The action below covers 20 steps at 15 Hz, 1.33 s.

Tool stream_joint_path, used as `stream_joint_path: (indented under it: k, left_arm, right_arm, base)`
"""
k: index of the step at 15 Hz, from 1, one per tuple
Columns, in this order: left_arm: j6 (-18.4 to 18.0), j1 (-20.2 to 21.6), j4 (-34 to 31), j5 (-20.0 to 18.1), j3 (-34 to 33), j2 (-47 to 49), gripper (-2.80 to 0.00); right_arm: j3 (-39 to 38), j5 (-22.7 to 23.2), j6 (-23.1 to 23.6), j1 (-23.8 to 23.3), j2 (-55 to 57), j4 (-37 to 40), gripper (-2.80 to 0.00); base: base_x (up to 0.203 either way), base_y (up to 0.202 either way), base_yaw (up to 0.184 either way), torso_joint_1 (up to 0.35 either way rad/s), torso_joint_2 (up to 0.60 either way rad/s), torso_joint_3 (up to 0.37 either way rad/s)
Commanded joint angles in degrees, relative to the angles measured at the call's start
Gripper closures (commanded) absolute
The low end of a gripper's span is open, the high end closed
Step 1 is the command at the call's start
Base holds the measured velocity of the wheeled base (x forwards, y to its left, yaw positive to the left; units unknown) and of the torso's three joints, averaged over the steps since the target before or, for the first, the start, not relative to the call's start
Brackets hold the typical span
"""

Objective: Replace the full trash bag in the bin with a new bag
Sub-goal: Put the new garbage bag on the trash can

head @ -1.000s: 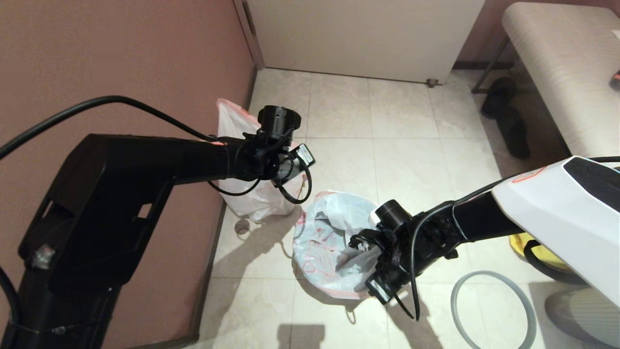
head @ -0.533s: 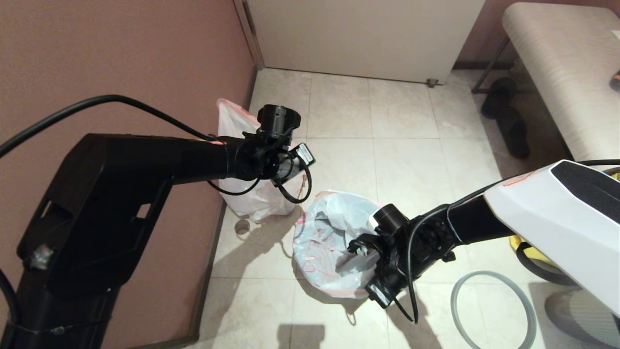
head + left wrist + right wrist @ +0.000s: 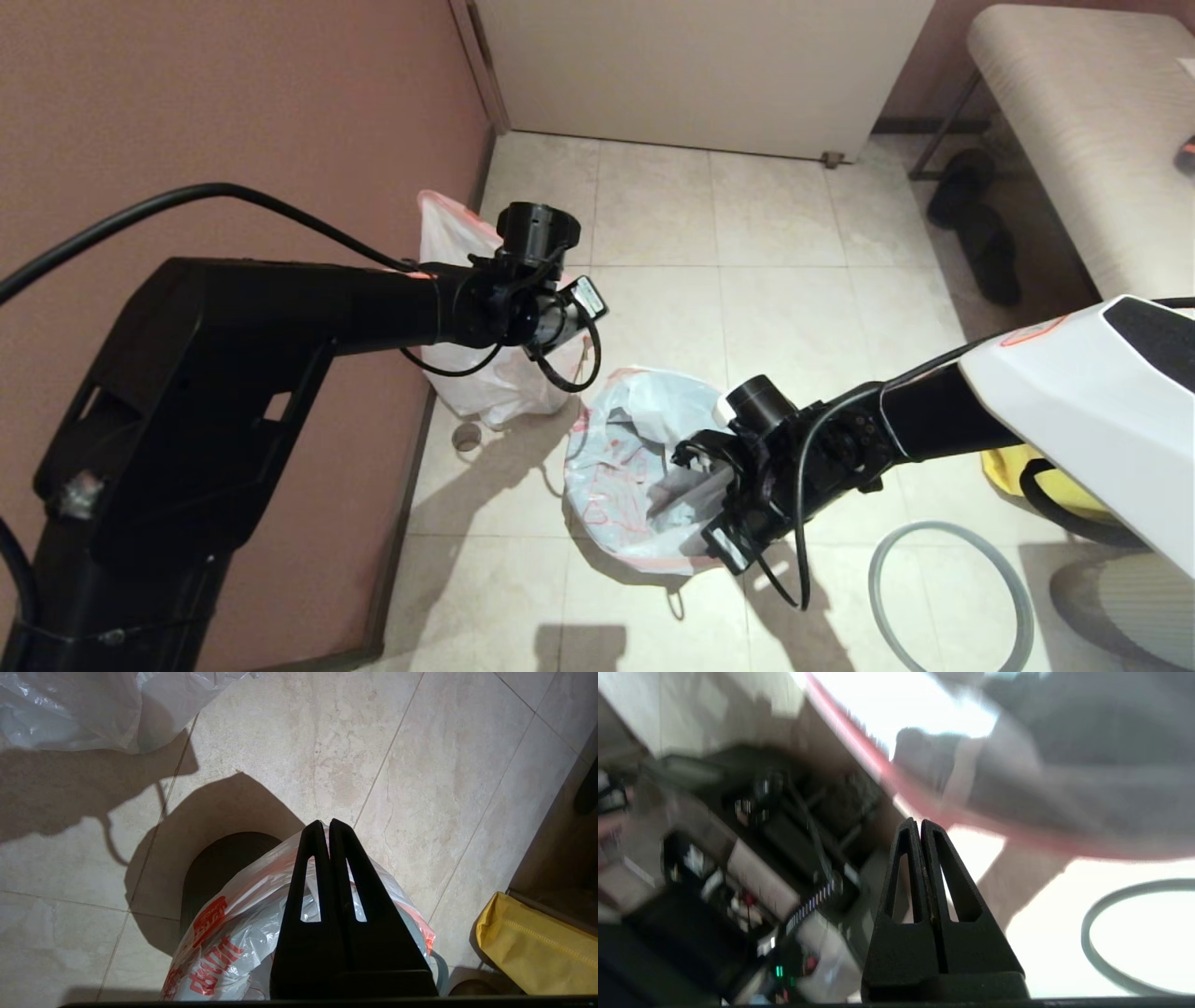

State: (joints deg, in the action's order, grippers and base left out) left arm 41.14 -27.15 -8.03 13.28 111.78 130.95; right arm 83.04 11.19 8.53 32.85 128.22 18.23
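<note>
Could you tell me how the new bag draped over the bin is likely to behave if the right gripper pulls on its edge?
The new bag looks thin and creased, so it would probably crumple and stretch, not hold shape. It seems very light, so a tug from the right gripper may slide it off the bin, since the ring rim lies apart on the floor.
</note>
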Motion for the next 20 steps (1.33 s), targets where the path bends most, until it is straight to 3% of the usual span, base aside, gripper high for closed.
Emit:
stream_joint_path:
  k: [1, 20]
  left_arm:
    - [0.2, 0.0, -0.1, 0.1, 0.0, 0.1, 0.00]
    - [0.2, 0.3, 0.1, 0.1, 0.0, 0.0, 0.00]
  right_arm:
    - [0.1, 0.0, -0.6, -0.1, 2.0, -1.1, 0.00]
    - [2.5, 0.0, 0.2, -3.2, 8.5, -1.8, 0.00]
  base:
    - [0.000, 0.000, 0.000, 0.000, 0.00, 0.000]
    - [0.000, 0.000, 0.000, 0.000, 0.00, 0.000]
